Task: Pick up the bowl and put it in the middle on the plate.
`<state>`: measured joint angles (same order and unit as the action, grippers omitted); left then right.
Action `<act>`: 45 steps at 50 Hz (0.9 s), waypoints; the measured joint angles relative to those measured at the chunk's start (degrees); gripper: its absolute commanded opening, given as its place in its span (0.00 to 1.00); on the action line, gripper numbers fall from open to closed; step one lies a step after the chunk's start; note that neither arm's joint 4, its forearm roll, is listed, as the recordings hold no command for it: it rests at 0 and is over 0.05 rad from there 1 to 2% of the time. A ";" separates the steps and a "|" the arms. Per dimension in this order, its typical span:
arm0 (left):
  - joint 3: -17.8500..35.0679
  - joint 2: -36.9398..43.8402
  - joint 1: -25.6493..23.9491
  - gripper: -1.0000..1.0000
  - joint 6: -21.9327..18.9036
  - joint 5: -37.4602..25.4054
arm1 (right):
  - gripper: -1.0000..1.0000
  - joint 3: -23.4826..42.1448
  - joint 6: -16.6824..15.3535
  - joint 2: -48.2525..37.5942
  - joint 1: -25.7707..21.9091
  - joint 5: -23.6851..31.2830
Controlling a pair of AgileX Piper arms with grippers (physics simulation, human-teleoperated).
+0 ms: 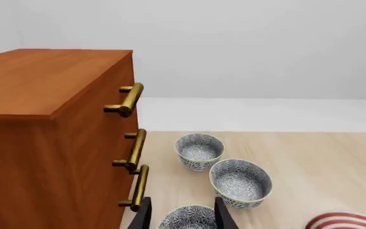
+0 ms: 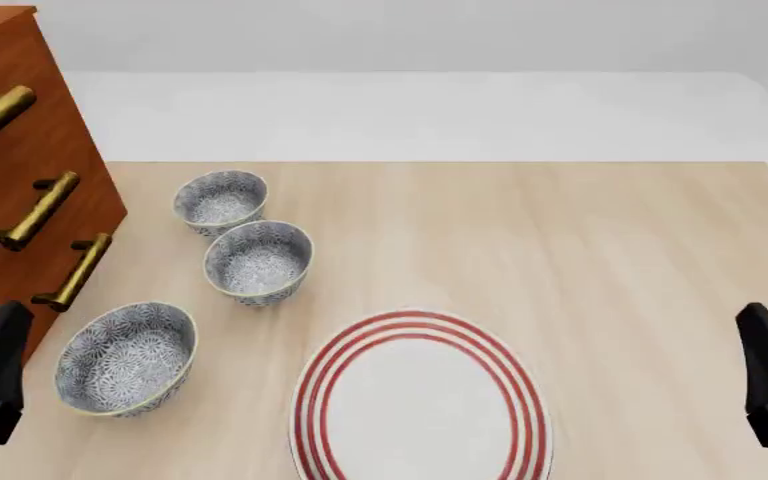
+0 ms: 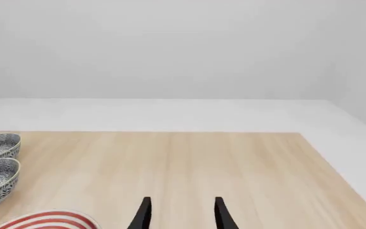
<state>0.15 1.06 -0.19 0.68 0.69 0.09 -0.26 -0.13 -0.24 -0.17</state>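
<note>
Left wrist view: the left claw (image 1: 183, 217) is spread wide, the bowl (image 1: 188, 218) just ahead between its fingers; the right claw (image 3: 180, 214), also wide, is well apart.

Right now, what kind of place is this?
Probably a pretend dining corner in a simulator: a pale wooden table, three blue-and-white patterned bowls, a red-ringed white plate and a brown wooden drawer cabinet.
</note>
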 measured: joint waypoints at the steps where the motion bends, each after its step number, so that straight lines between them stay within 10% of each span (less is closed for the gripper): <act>1: 0.08 -0.09 -0.02 1.00 -0.07 -0.17 | 1.00 0.01 -0.05 0.00 0.02 -0.01; 20: 3.34 -0.52 -1.21 1.00 -0.95 -4.85 | 1.00 0.18 -0.08 -0.08 0.18 0.06; 45: 22.15 15.10 -11.69 1.00 -4.10 -13.79 | 1.00 0.16 -0.13 -0.17 0.21 -0.10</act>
<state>22.29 16.16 -11.87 -3.42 -13.10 0.24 -0.39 -0.30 -0.03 -0.27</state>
